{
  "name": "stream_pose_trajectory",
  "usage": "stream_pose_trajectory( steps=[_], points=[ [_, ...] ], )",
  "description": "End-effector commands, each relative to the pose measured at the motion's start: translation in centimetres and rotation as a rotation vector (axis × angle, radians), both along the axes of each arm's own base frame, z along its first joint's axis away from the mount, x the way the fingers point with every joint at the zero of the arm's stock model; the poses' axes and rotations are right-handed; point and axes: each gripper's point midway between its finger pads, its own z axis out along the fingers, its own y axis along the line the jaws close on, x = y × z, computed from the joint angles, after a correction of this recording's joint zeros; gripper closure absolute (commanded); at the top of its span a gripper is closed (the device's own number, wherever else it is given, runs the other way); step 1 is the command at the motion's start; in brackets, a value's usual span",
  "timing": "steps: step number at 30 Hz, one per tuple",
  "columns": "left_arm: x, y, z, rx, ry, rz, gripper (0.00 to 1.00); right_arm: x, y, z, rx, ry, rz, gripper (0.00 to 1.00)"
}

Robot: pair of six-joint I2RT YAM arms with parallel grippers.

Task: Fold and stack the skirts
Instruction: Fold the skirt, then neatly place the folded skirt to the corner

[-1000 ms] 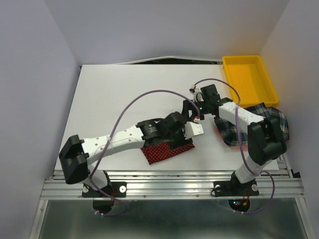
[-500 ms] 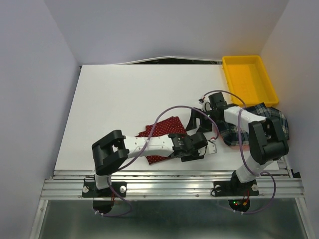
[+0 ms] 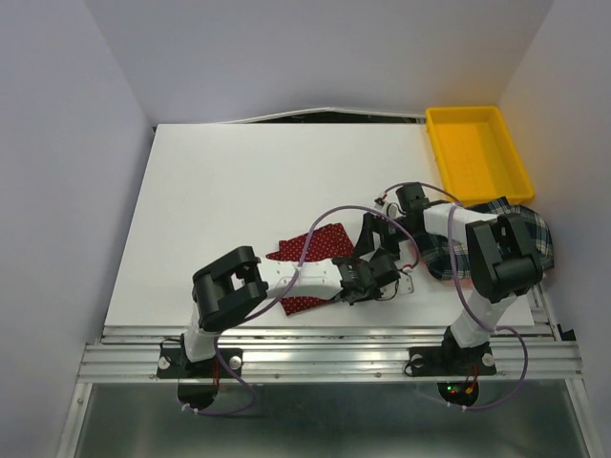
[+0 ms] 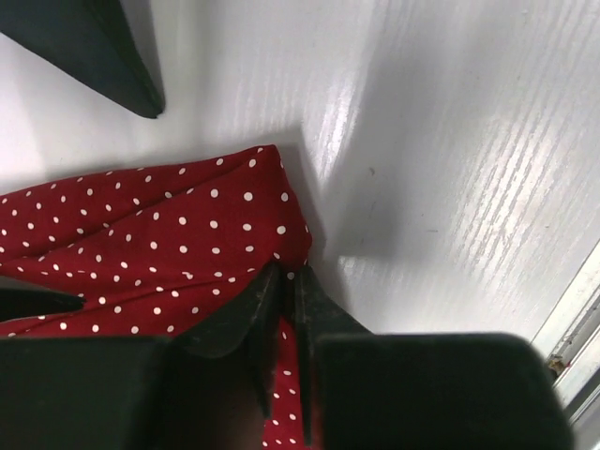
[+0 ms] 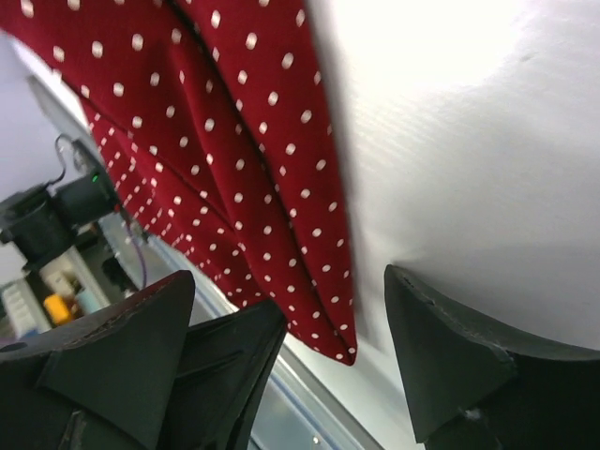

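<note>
The red skirt (image 3: 320, 243), dark red with small white dots, lies rumpled on the white table (image 3: 239, 191) near its front edge, and the left arm's forearm crosses over it, so that red cloth shows on both sides of the arm. The left gripper (image 3: 368, 277) sits low at the skirt's right end. In the left wrist view the left gripper (image 4: 281, 281) has its 2 fingers pressed almost together with a fold of the red skirt (image 4: 159, 253) pinched between them, just behind a pointed corner of the cloth that rests flat on the table (image 4: 450, 141). The right gripper (image 3: 374, 234) is just beyond it, touching or nearly touching the same end of the skirt. In the right wrist view the right gripper (image 5: 286, 281) is spread wide and grips nothing, while the edge and a corner of the red skirt (image 5: 234, 141) run down into the gap between its fingers. The plaid skirt (image 3: 525, 219), dark with white lines, lies bunched at the table's right edge, partly under the right arm and well apart from the red one. The yellow tray (image 3: 477, 153) stands in the far right corner, just beyond the plaid skirt.
</note>
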Motion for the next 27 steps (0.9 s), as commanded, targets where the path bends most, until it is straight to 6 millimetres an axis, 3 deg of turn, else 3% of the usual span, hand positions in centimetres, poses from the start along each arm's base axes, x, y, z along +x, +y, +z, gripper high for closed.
stream_pose_trajectory(
  steps=[1,3,6,11,27],
  points=[
    [0.7,-1.2,4.4,-0.126,-0.023,-0.012,0.87,-2.3,-0.3,-1.2,0.013,0.087,0.055,0.11],
    [0.6,-1.1,5.3,-0.152,0.002,-0.024,0.92,-2.8,-0.2,-1.3,0.029,0.112,0.066,0.06],
    [0.7,-0.9,6.3,-0.182,0.022,-0.034,0.92,-3.0,-0.1,-1.2,0.044,0.124,0.076,0.0],
    [0.6,-0.6,7.1,-0.206,0.03,-0.073,0.92,-3.2,0.6,-0.9,0.096,0.178,0.076,0.0],
    [-0.6,-0.9,5.6,-0.173,0.075,-0.192,0.86,0.0,2.2,-0.7,0.189,0.144,0.063,0.0]
  ],
)
